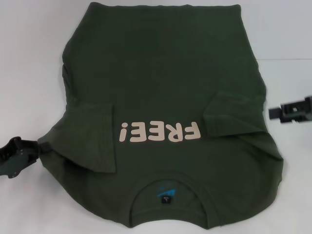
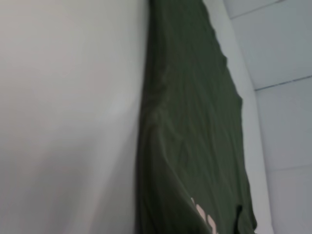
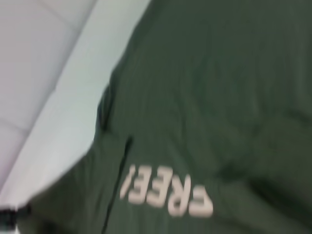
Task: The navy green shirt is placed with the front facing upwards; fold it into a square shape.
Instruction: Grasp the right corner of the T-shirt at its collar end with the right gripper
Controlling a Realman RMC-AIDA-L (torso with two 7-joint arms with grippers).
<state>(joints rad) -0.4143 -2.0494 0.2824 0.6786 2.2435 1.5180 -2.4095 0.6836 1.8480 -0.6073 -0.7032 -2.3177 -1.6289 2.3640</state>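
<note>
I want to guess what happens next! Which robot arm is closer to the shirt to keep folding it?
Probably the left. The left gripper sits right against the navy green shirt's edge beside its folded-in sleeve, seemingly touching it. The right gripper hangs off to the side, apart from the cloth.

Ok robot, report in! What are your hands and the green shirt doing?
Left hand at the shirt's left edge. Right hand off its right side, apart. Green FREE! shirt flat, front up, both sleeves folded inward. Nothing in the way.
</note>
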